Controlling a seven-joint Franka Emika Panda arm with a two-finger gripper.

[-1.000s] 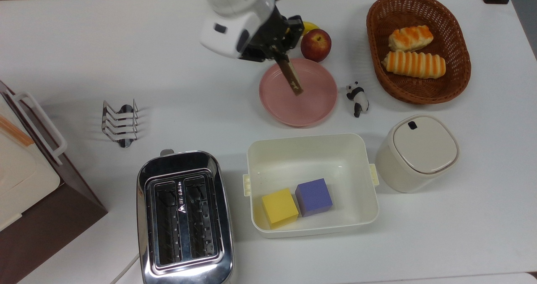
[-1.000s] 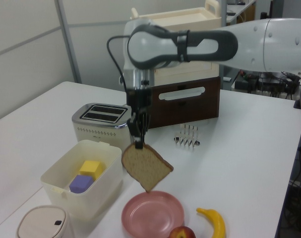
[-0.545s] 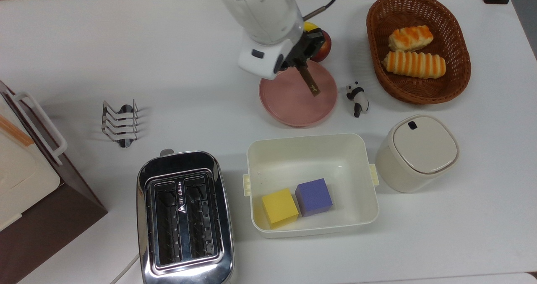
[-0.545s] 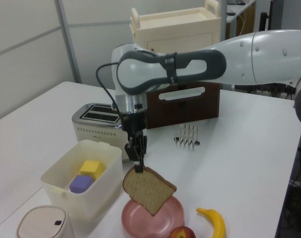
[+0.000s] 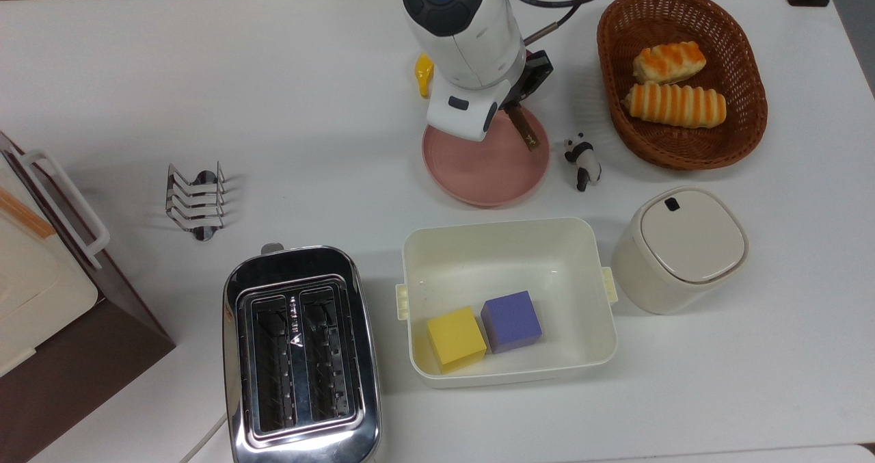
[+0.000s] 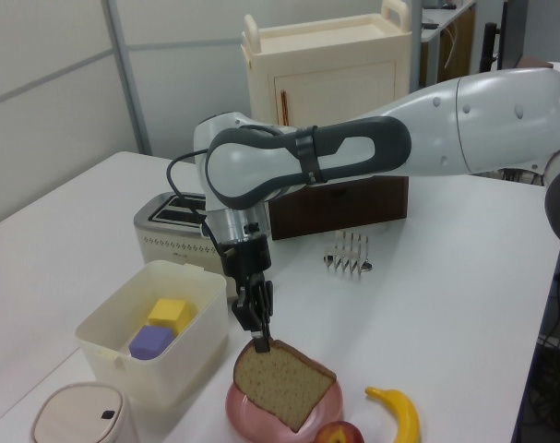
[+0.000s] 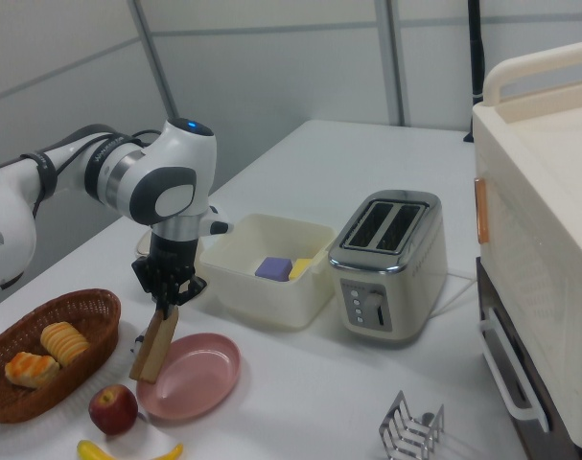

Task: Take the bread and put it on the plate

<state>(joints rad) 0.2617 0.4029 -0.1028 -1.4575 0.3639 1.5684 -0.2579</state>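
While the jaws of the gripper pinch the bread slice by its top crust, hanging on edge over the pink plate, it should be lowered, tipped flat, then let go well inside the rim.

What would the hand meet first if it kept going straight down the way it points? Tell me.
The hand points down, shut on the bread. Going on, the slice's low corner would likely meet the plate first, near its rim; how much gap remains is unclear.
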